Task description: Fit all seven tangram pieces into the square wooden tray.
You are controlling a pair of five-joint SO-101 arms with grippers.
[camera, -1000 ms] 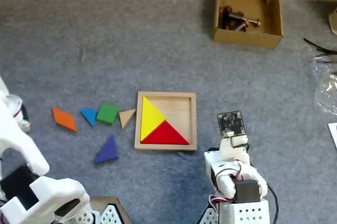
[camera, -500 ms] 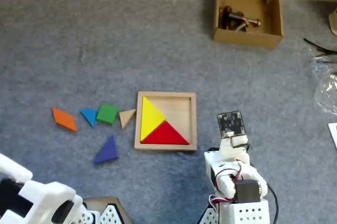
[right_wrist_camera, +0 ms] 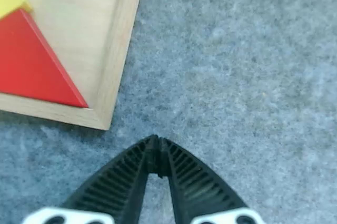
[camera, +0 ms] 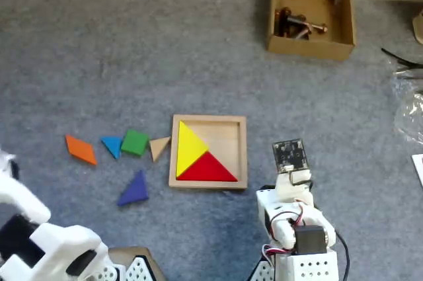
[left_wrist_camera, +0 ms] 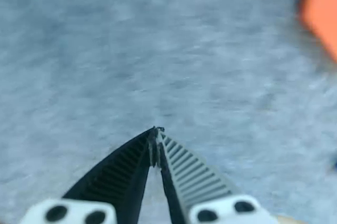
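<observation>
Change: left arm [camera: 46,248] has risen a little at the table's 7 o'clock corner; the pieces and right arm [camera: 294,228] are unmoved.
Left gripper [left_wrist_camera: 156,139]: tips pressed together, empty, over carpet near the orange parallelogram [camera: 80,149].
Right gripper [right_wrist_camera: 157,150]: tips pressed together, empty, at the tray's 4 o'clock corner.
Tray [camera: 209,119]: holds the yellow triangle [camera: 188,149] and red triangle [camera: 208,168], touching.
Loose, 9 o'clock of tray: orange parallelogram, blue triangle [camera: 112,145], green square [camera: 135,142], tan triangle [camera: 158,147].
Loose, 8 o'clock: indigo triangle [camera: 135,189].

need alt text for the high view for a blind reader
A square wooden tray on a grey carpet holds a yellow triangle and a red triangle. Beside it lie five loose pieces: an orange parallelogram, blue triangle, green square, tan triangle and purple triangle. Two white robot arms sit at the near edge.
</observation>
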